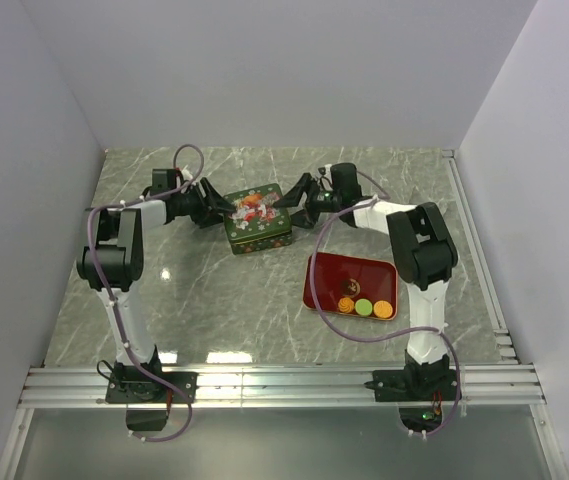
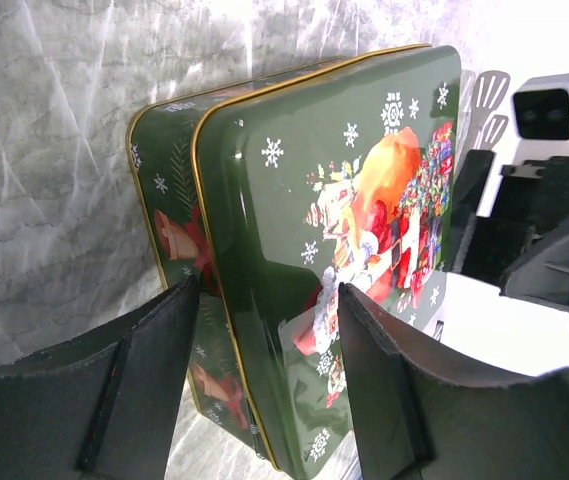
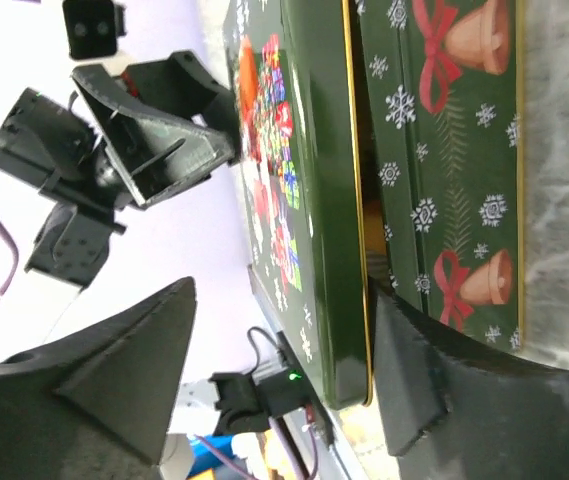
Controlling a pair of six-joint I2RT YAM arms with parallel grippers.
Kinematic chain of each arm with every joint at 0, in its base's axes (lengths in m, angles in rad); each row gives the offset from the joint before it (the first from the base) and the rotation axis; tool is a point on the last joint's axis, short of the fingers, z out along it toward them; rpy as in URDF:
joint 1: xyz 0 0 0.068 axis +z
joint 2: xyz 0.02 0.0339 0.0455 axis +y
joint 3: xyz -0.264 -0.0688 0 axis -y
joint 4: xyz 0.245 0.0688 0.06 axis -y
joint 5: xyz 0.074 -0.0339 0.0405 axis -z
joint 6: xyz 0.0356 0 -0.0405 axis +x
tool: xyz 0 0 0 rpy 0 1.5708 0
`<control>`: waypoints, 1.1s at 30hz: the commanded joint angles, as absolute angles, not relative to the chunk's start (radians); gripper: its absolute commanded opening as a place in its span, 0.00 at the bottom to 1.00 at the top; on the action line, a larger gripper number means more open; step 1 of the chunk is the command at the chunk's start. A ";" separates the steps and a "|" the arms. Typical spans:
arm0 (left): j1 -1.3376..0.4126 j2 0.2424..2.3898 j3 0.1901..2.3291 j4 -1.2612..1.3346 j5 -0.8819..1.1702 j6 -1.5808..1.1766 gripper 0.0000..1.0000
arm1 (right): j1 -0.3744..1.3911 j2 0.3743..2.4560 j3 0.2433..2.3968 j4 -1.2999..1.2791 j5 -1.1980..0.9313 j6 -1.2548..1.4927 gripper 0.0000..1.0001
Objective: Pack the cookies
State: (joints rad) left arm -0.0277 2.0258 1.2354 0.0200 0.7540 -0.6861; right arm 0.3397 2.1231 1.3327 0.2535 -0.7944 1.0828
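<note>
Jaws of the left gripper [image 1: 218, 209] are held apart astride the left edge of a green Christmas tin [image 1: 257, 218]. In the left wrist view one jaw lies over the picture on the lid [image 2: 334, 220] and the other stands beside the tin's side wall; whether they press on the tin cannot be told. Jaws of the right gripper [image 1: 284, 205] are spread wide at the tin's right edge. In the right wrist view one jaw is set against the side wall with the bells, while the other is held well clear of the lid's top, with open space between them. The lid is seen lying on the tin, with a narrow gap between its gold rim and the body in the right wrist view. The tin is placed at the middle of the grey marble table [image 1: 184, 290], between the two grippers. The cookies [image 1: 364, 307] are found on a red tray [image 1: 329, 270], which is set on the table to the right of the tin and nearer. Three are seen in a row along the tray's near edge, orange, green and orange, just beside one another. They are well apart from both grippers.
</note>
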 commanded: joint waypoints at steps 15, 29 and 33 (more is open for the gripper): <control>-0.034 2.082 1.347 -0.041 0.769 -0.635 0.61 | 0.256 2.014 1.393 -0.333 -0.577 0.719 0.78; -0.051 2.143 1.569 -0.337 0.631 -0.637 0.61 | 0.264 2.127 1.509 -0.379 -0.540 0.741 0.51; -0.072 2.166 1.658 -0.422 0.594 -0.644 0.62 | 0.278 2.175 1.577 -0.400 -0.543 0.735 0.49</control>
